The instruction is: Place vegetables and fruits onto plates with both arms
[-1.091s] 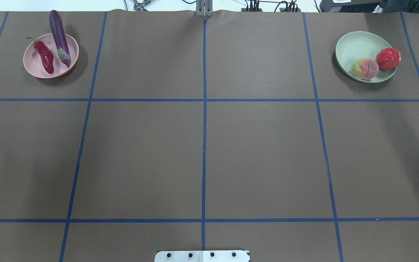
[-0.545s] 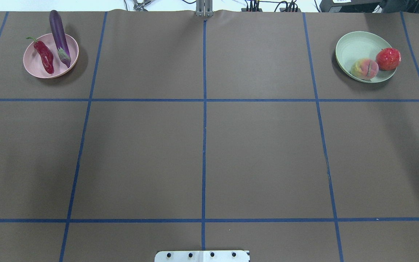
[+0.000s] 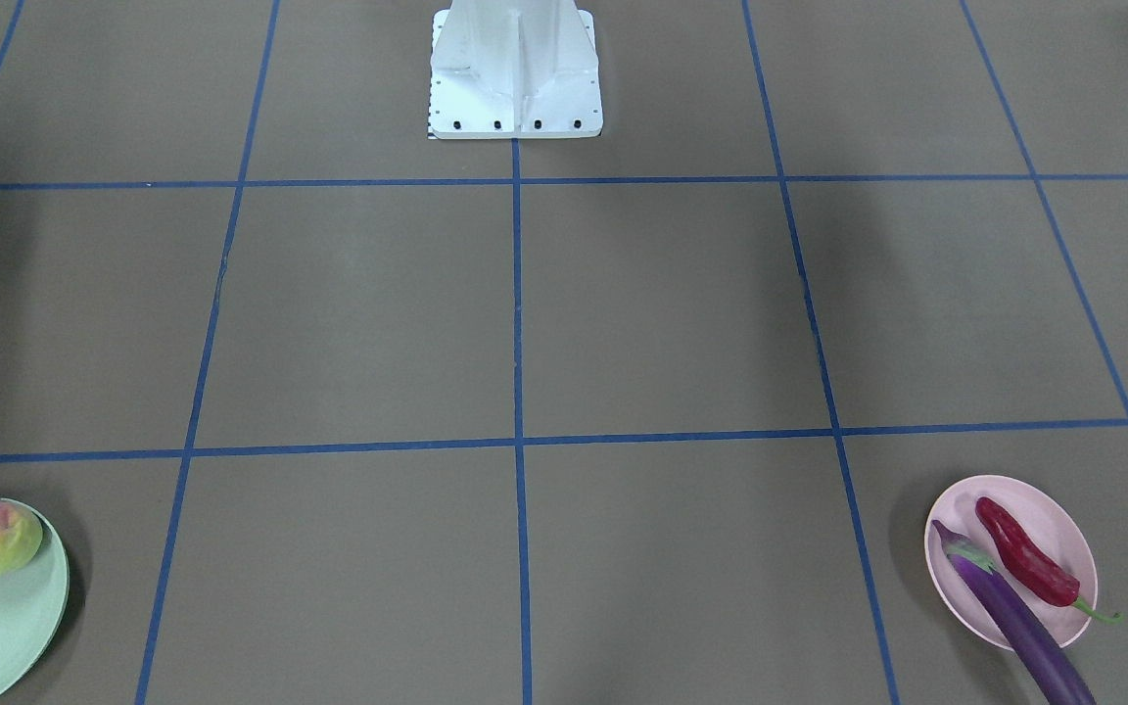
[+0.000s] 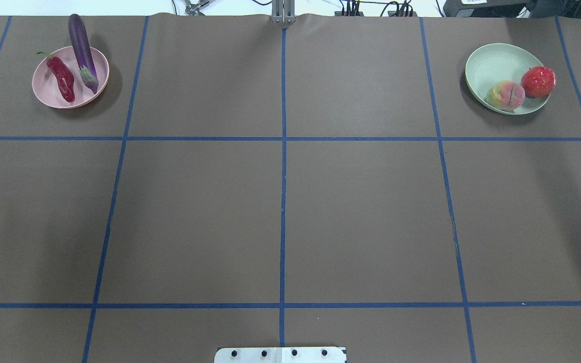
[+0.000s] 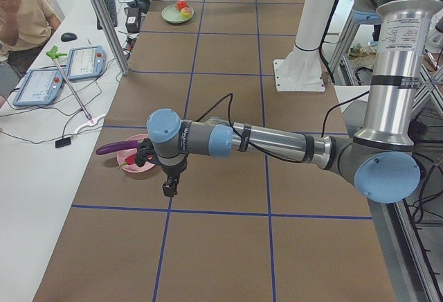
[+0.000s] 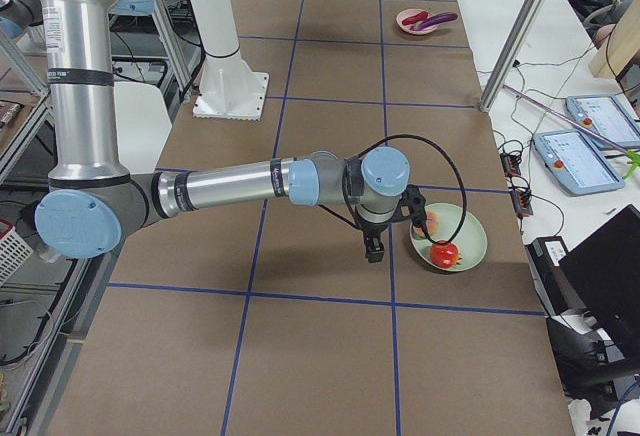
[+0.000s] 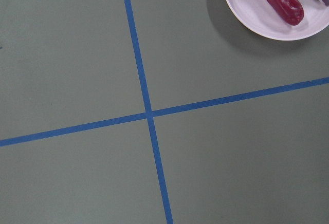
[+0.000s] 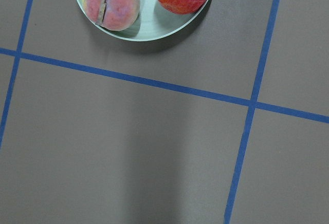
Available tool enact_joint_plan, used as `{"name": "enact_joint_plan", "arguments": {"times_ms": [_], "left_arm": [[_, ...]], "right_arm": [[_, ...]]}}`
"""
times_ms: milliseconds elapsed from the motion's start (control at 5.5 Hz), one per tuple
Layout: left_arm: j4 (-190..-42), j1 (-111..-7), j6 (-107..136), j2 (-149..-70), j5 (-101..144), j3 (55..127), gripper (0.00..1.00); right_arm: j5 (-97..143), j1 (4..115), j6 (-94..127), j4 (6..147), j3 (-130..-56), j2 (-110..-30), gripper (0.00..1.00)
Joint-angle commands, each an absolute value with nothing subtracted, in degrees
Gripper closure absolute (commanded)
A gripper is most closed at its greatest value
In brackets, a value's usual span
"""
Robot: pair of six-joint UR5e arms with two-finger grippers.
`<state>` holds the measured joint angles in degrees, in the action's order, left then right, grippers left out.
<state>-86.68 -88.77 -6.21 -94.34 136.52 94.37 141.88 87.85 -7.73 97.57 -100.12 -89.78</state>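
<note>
In the overhead view's upper left lies the pink plate (image 4: 46, 89) with both vegetables on it: the chili (image 4: 62, 79) flat inside, and the eggplant (image 4: 82, 50) beside it, cap end in the dish and body sticking out over the far rim. In the upper right, the green plate (image 4: 492, 63) carries the peach (image 4: 505, 95) and the pomegranate (image 4: 538, 81) side by side along its near rim. My left gripper (image 5: 168, 190) shows only in the left side view, pointing down over bare table just beside the pink plate, near centre frame; I cannot tell how my fingers stand there. My right gripper (image 6: 374, 248) shows in the right side view, pointing down just left of the green plate; those fingers I cannot judge either
</note>
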Motion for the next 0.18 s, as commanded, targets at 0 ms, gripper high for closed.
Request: {"name": "enact_joint_plan", "arguments": {"times_ms": [0], "left_arm": [[-86.4,-88.8,-6.1,-93.6,136.6,94.7,0.0]], "right_arm": [[142.7,87.9,-7.7,97.6,-100.5,-92.3,0.0]]}}
